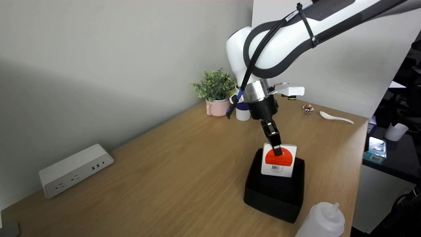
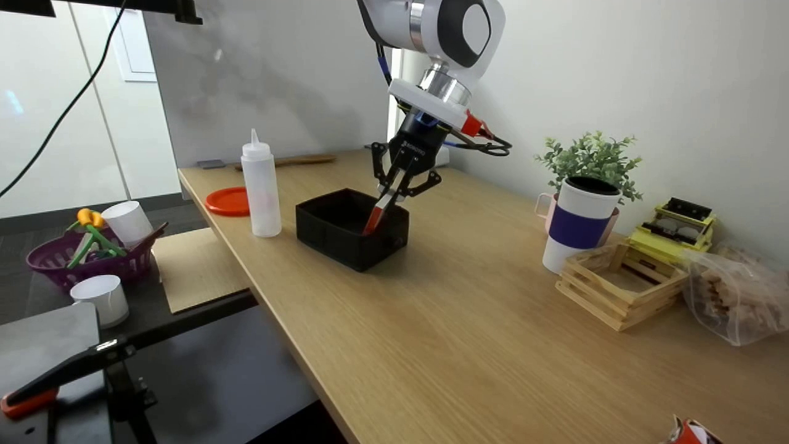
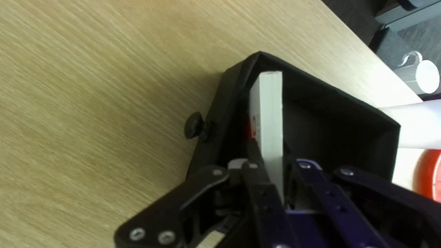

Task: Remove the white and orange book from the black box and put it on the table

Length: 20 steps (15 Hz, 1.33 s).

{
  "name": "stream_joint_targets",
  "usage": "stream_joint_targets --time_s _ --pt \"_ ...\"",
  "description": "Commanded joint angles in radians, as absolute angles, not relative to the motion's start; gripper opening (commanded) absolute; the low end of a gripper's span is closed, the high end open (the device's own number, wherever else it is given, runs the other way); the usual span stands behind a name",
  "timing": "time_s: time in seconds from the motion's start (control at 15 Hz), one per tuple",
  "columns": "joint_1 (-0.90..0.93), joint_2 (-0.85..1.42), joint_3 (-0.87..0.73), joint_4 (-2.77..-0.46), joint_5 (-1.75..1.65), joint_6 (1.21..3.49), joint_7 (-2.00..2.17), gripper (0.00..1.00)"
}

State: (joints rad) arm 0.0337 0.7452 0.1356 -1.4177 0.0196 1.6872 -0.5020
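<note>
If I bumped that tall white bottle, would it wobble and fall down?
The bottle might tip easily, since it's tall and narrow. Once down, it could roll, because its sides look round. It's probably squeezy, as it looks like cloudy plastic.

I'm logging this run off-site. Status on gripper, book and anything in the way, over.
Gripper shut on the white and orange book. Book tilted, lower part inside the black box. Box could catch it on lifting; squeeze bottle stands close by.

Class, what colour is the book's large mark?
Red-orange; the mark shows best in an exterior view.
</note>
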Motion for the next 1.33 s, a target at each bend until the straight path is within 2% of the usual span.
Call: stream_joint_targets --time_s 0.0,0.6,1.27 --pt "0.028 0.724 0.154 -1.429 0.044 1.658 -0.472 0.04" --pt "0.051 0.650 0.171 -1.505 0.065 1.694 -0.391 0.04" --pt "0.100 0.445 0.151 -1.665 0.025 1.762 -0.237 0.04"
